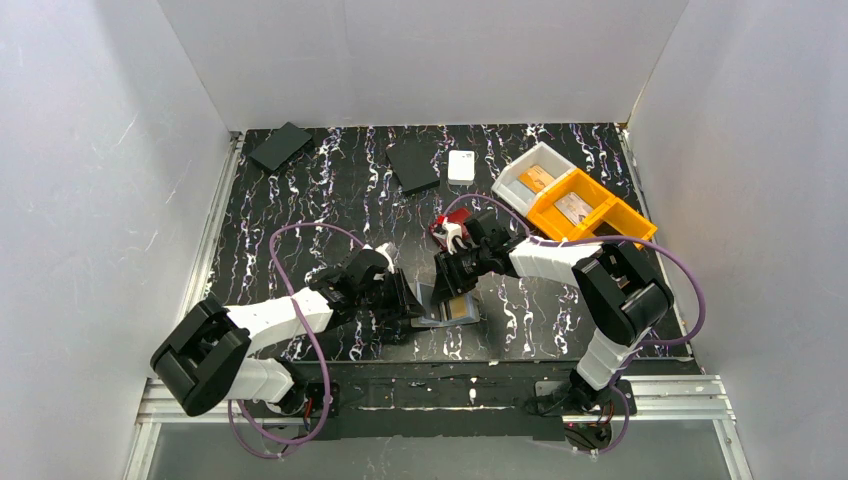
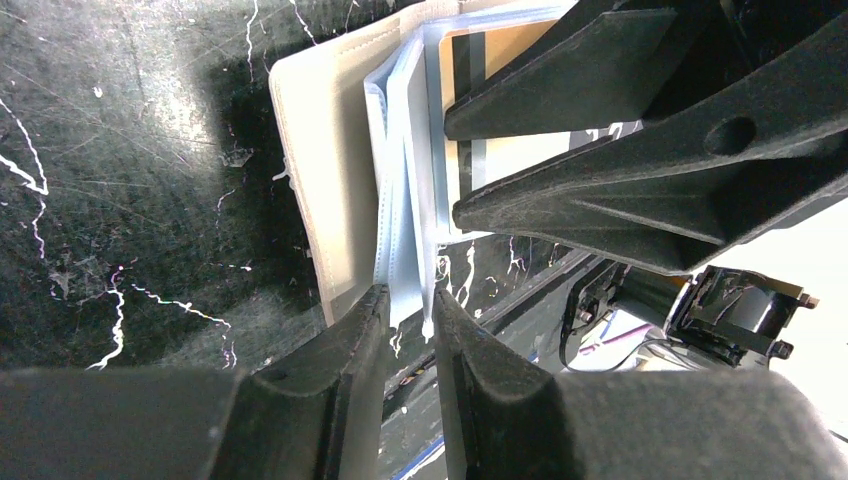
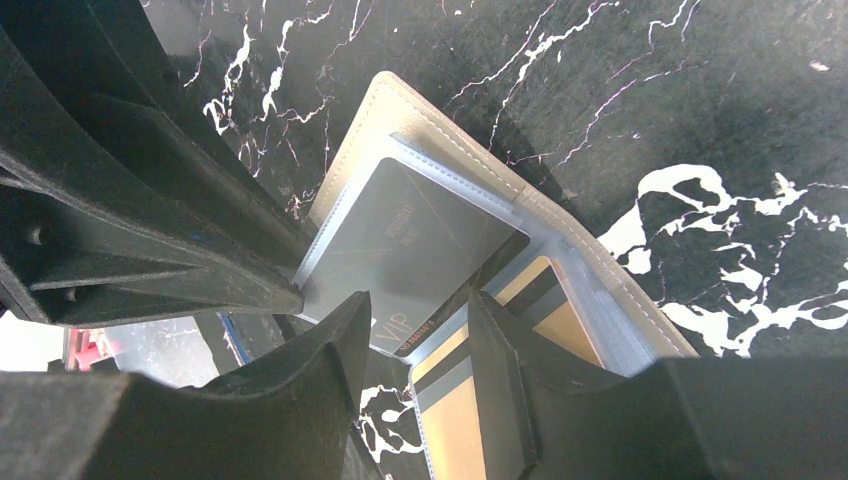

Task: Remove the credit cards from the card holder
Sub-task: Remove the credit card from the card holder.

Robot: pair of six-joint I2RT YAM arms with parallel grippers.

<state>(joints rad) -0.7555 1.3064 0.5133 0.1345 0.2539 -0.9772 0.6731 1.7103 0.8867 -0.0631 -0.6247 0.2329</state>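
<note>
The grey card holder (image 1: 455, 312) lies open near the table's front edge, its clear sleeves fanned up. My left gripper (image 1: 412, 303) is slightly open around the sleeves' lower edge in the left wrist view (image 2: 408, 300), beside the grey cover (image 2: 320, 180). My right gripper (image 1: 455, 285) is partly shut and straddles a sleeve corner in the right wrist view (image 3: 420, 310). That sleeve holds a greyish card marked VIP (image 3: 420, 230). The orange card (image 3: 570, 330) with a black stripe sits in the sleeve under my right finger. It also shows in the left wrist view (image 2: 500, 50). No plainly light blue card shows.
A dark red case (image 1: 443, 228) lies just behind the right gripper. Two flat black squares (image 1: 281, 146) (image 1: 413, 166) and a small white box (image 1: 461, 166) lie at the back. A white bin (image 1: 533, 176) and an orange bin (image 1: 585, 208) stand back right.
</note>
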